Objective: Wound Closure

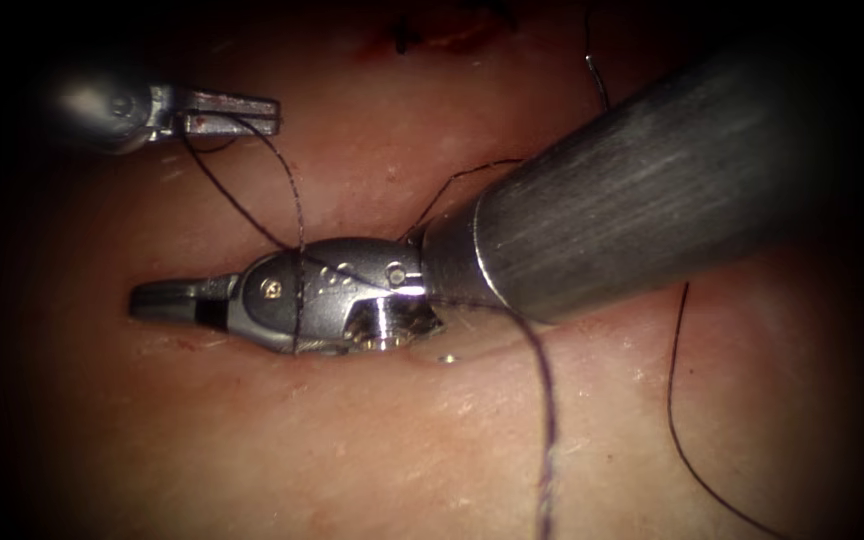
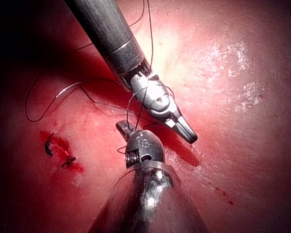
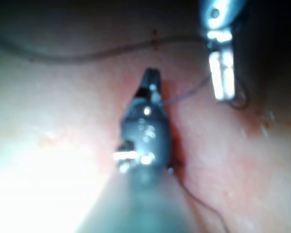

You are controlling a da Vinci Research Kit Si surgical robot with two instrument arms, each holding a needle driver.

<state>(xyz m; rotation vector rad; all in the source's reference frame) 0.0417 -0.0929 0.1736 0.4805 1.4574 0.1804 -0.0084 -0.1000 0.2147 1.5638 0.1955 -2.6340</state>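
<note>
The right arm's claw [image 1: 164,300], a small grey steel needle driver on a thick dull-metal shaft, lies low over the pale pink pork-belly tissue [image 1: 282,440] with its jaws drawn together on nothing that I can see; its tip points away from its own wrist toward the endoscope view's left. Over that wrist the dark purple suture thread [image 1: 297,215] is draped, one turn crossing the metal body and another strand running under the shaft and down across the tissue; I judge the wrist serves as a post for a loop, which would explain why the tool sits so still and flat.

Up and to the left of that wrist, the left arm's claw [image 1: 237,112], a flat steel pair of jaws, is clamped on the thread, two strands leading from it down to the wrist; held high, it seems to keep the strands taut and clear of the tissue.

Beyond the wrist, at the far edge, lies the red-stained cut with dark stitches [image 2: 60,150]; a loose thread tail [image 1: 674,400] curls to the right of the shaft.

I cannot make out the needle.
</note>
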